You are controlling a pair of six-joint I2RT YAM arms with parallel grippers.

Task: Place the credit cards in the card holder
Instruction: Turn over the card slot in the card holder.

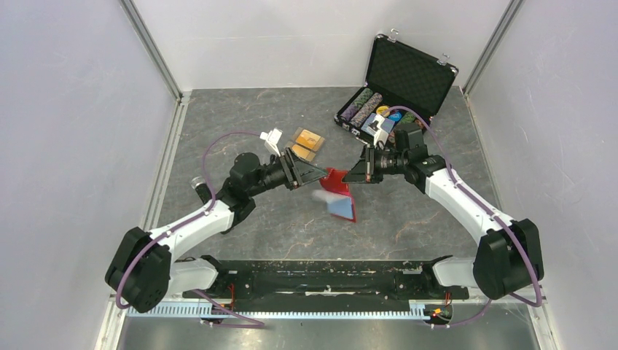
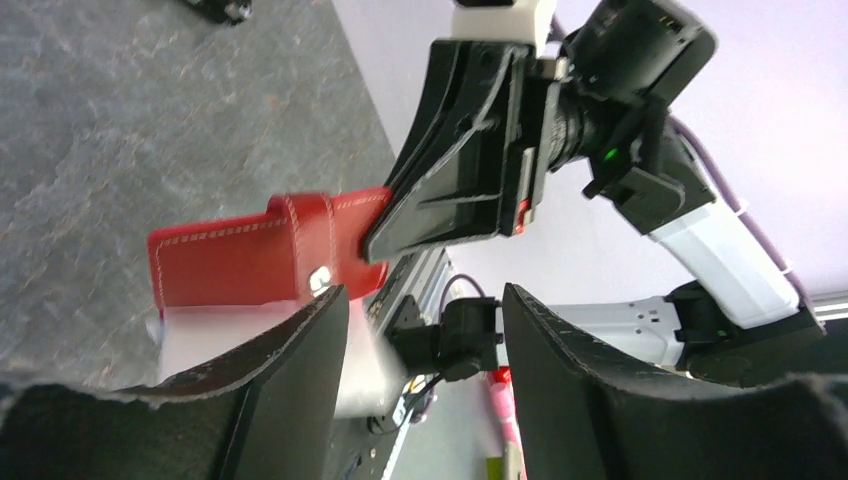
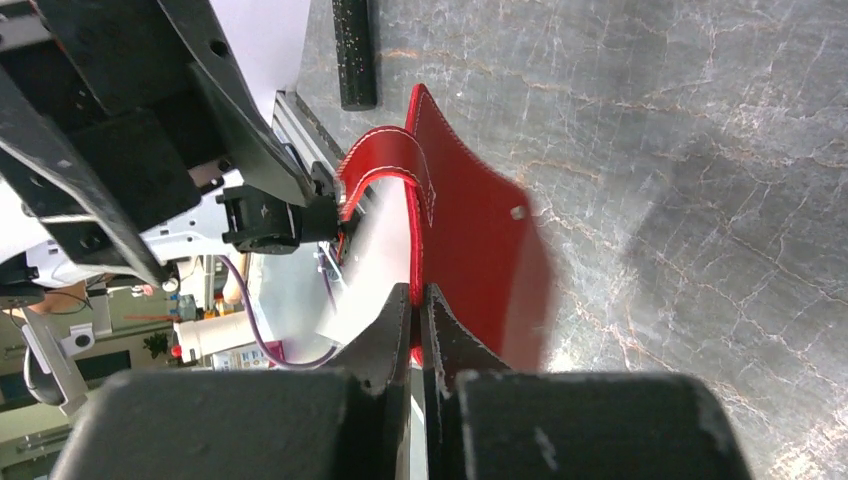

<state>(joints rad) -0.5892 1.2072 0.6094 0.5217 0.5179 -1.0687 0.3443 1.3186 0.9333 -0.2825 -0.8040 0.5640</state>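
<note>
Holding the card holder (image 1: 337, 181) up off the bench (image 1: 240, 117) is the step you are in. Your right fingers (image 3: 392, 335) are pinched tight on one red edge, and it hangs open, pale lining showing. Your left fingers (image 2: 285, 375) stand parted just beside the holder, with nothing between them. The credit cards (image 1: 307, 143) lie on the bench behind and left of the holder; I see none in it. I judge the next move calls for your left arm to fetch one card by its thin edge and line it up with a pocket. The bench is dark grey and stone-veined; pale walls close it in, and an open black chip case (image 1: 404, 80) sits well behind and right of the holder.
</note>
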